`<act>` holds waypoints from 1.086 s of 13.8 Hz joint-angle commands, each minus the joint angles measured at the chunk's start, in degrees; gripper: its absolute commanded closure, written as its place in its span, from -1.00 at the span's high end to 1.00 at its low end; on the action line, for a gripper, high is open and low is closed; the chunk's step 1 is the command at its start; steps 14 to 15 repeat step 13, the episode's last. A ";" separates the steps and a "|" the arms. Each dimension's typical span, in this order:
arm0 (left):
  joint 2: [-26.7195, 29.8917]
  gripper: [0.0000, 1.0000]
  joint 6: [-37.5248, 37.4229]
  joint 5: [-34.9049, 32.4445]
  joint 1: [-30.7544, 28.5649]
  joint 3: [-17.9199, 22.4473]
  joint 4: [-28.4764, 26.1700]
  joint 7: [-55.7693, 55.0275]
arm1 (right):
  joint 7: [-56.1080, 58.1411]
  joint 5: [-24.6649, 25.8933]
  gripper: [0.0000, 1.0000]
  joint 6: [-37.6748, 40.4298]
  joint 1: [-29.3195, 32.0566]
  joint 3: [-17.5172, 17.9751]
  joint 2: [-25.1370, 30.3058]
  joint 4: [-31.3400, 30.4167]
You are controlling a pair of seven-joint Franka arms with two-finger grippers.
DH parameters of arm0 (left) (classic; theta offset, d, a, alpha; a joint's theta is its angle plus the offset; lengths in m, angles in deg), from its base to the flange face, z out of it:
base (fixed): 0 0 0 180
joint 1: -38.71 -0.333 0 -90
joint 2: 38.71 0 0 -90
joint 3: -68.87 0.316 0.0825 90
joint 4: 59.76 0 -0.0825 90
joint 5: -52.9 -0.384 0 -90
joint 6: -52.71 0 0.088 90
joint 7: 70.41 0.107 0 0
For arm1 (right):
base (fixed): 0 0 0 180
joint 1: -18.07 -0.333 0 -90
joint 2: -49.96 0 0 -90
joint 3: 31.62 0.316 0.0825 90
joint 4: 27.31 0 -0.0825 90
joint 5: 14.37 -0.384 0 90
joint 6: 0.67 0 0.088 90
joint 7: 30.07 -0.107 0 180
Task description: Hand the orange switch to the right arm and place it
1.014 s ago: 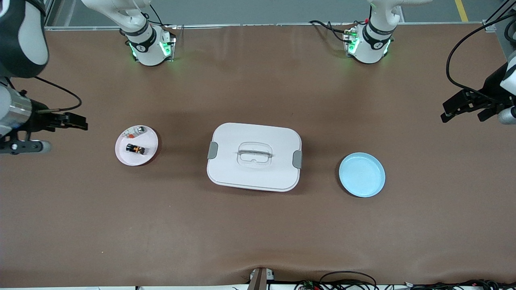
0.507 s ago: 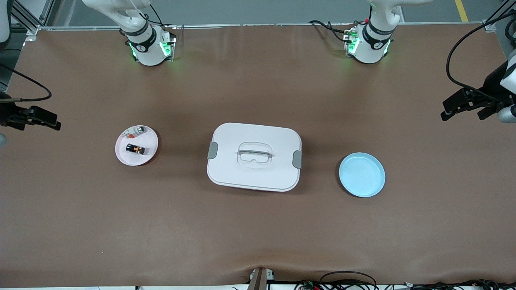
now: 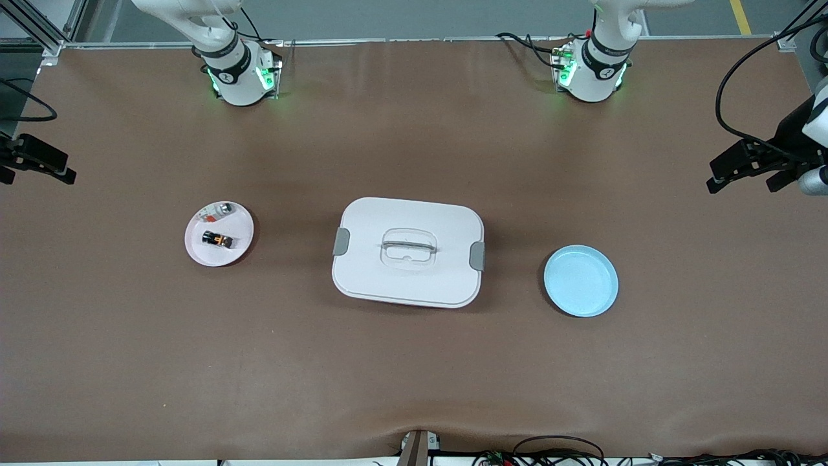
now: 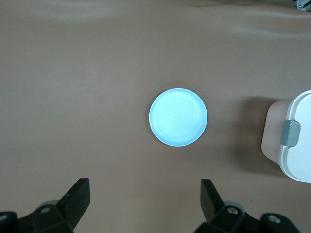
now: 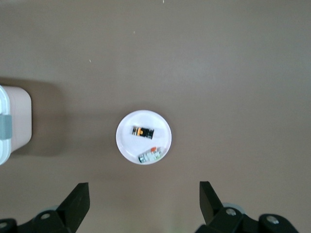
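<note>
Orange-tipped and black, the orange switch (image 3: 217, 239) lies on the white plate (image 3: 239, 249) toward the right arm's end, beside a whitish-silver part (image 3: 215, 209); whichever arm picks should descend squarely and close on its dark body. Left gripper (image 4: 146, 206) and right gripper (image 5: 144, 204) gape wide and empty, high over the table's ends; the lidded box (image 3: 407, 252) sits between white plate and blue plate (image 3: 581, 280), so any handover probably happens above it.

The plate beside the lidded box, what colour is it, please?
Light blue plate, clearest in the left wrist view.

Left gripper (image 3: 744, 169), right gripper (image 3: 39, 162) raised, jaws spread, empty.
</note>
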 commanded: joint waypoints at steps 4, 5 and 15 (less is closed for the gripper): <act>0.02 1.00 -1.02 -0.71 0.34 0.05 0.64 1.03 | 6.29 -0.96 1.00 6.16 2.43 0.08 0.15 -0.78; 0.02 1.00 -1.02 -0.71 0.43 0.05 0.64 1.03 | 6.57 -0.96 1.00 5.98 2.95 0.17 0.15 -0.95; -0.07 1.00 -1.02 -0.45 -0.01 0.14 0.64 0.94 | 5.70 -0.87 1.00 -5.27 2.52 0.43 6.92 -11.94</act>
